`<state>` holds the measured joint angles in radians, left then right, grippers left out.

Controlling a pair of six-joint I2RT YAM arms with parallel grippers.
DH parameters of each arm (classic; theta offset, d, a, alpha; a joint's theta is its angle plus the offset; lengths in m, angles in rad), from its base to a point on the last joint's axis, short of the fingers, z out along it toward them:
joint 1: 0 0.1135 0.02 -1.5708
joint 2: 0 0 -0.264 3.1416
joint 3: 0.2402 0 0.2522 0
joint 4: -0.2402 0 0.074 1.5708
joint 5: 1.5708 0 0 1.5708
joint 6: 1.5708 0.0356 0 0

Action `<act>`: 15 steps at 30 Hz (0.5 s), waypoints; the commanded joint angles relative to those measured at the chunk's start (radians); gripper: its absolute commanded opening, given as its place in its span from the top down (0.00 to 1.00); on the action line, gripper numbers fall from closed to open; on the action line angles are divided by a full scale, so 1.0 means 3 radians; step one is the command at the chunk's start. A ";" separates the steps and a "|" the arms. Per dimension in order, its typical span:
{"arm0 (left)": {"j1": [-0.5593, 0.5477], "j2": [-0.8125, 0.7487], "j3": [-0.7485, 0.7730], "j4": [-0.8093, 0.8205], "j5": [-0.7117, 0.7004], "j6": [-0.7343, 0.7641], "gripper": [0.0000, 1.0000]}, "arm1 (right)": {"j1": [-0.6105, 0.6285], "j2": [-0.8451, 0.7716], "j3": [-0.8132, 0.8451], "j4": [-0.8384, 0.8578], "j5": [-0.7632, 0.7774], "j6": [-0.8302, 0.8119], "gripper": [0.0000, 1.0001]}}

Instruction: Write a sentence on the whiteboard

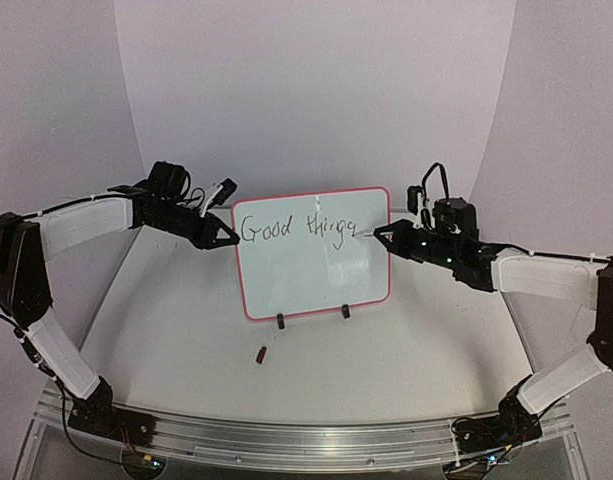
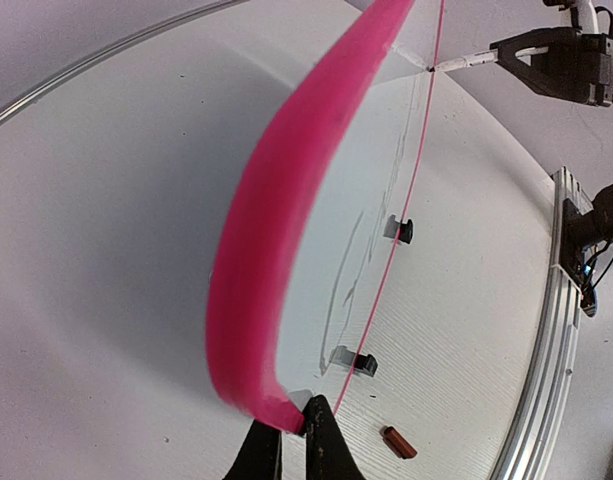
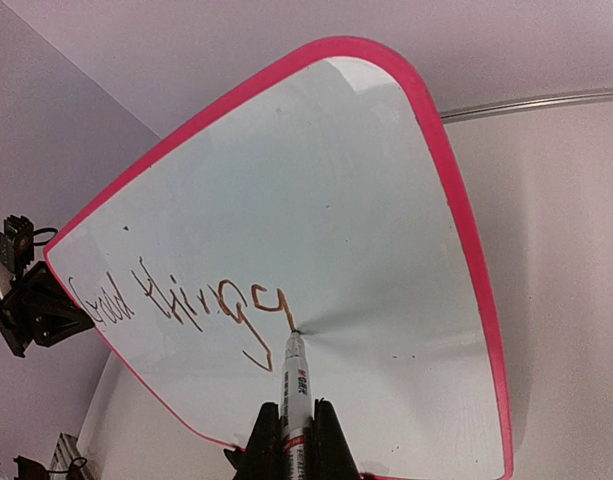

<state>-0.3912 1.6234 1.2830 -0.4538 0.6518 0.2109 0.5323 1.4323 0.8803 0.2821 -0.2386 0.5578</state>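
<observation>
The whiteboard (image 1: pixel 311 270) stands upright on two black clip feet at the table's middle, its pink frame (image 2: pixel 276 220) running up the left wrist view. One line of the sentence (image 1: pixel 298 227) reads "Good thing" in dark marker (image 3: pixel 176 300). My left gripper (image 1: pixel 234 238) is shut on the board's left edge near the top corner, and its fingertips (image 2: pixel 293 430) pinch the frame. My right gripper (image 1: pixel 378 236) is shut on a white marker (image 3: pixel 294 375). The marker's tip touches the whiteboard (image 3: pixel 336 180) at the end of the last letter.
A small red-brown cap (image 1: pixel 261 353) lies on the table in front of the board, also seen in the left wrist view (image 2: pixel 399 442). A curved white backdrop stands behind the board. An aluminium rail (image 1: pixel 306 435) runs along the near edge.
</observation>
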 commanded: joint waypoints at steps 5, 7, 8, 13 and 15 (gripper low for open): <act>-0.0037 0.0097 0.0050 -0.0077 -0.0255 0.0154 1.00 | -0.0015 0.0092 0.0078 0.0155 -0.0081 0.0066 1.00; -0.0038 0.0096 0.0052 -0.0075 -0.0253 0.0147 1.00 | -0.0012 0.0098 0.0083 0.0213 -0.0117 0.0110 1.00; -0.0037 0.0098 0.0053 -0.0073 -0.0254 0.0146 1.00 | -0.0014 0.0098 0.0082 0.0247 -0.0140 0.0134 1.00; -0.0036 0.0092 0.0049 -0.0071 -0.0262 0.0148 1.00 | -0.0015 0.0037 0.0041 0.0452 -0.0272 0.0254 1.00; -0.0038 0.0088 0.0050 -0.0069 -0.0273 0.0148 1.00 | -0.0013 -0.0039 0.0014 0.0491 -0.0288 0.0276 1.00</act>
<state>-0.3917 1.6238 1.2869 -0.4578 0.6518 0.2109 0.5323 1.4528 0.8803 0.3373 -0.2940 0.6066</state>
